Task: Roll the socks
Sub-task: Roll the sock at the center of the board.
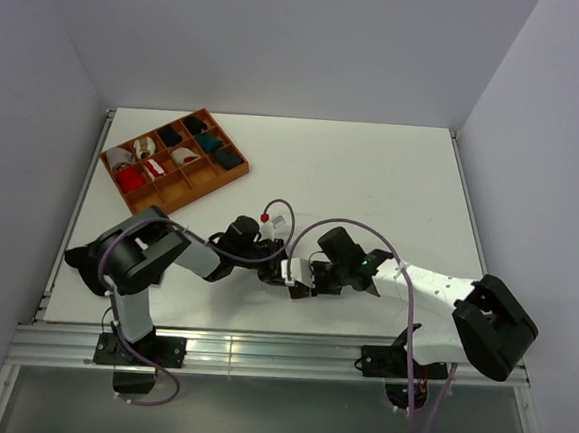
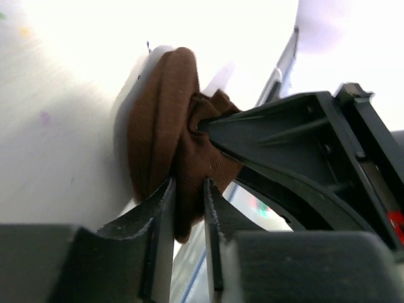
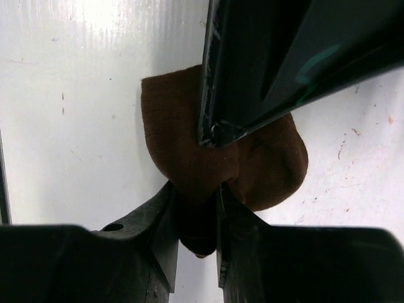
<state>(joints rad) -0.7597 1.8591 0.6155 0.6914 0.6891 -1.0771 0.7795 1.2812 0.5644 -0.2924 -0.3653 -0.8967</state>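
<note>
Left jaws: two black fingers with finely toothed inner edges, drawn nearly together and leaving a narrow slot. A fold of the socks [image 2: 163, 113] sits pinched in that slot. The socks are dark brown, soft and finely ribbed, and are gathered into a rounded, lengthwise-creased bundle just beyond the left fingertips. They lie against the white surface [image 2: 50, 158]. A black, wedge-shaped finger of the right arm [image 2: 284, 136] enters from the side, its tip pressed into a pucker of the fabric.

Right jaws: also almost closed, clamping the near edge of the same brown fabric [image 3: 271, 158]. Beyond the tips the fabric spreads into a flat, rounded lobe on the scuffed, faintly grooved surface [image 3: 76, 95]. A glossy black finger of the left arm [image 3: 265, 63] bears on the top of it.

From above, both arms meet tip to tip over the near centre of the surface [image 1: 373, 173], and they hide the socks. Well beyond the left jaws lies a shallow orange-brown wooden tray [image 1: 197, 190], divided into compartments that hold red [image 1: 127, 177], white and teal rolled bundles.
</note>
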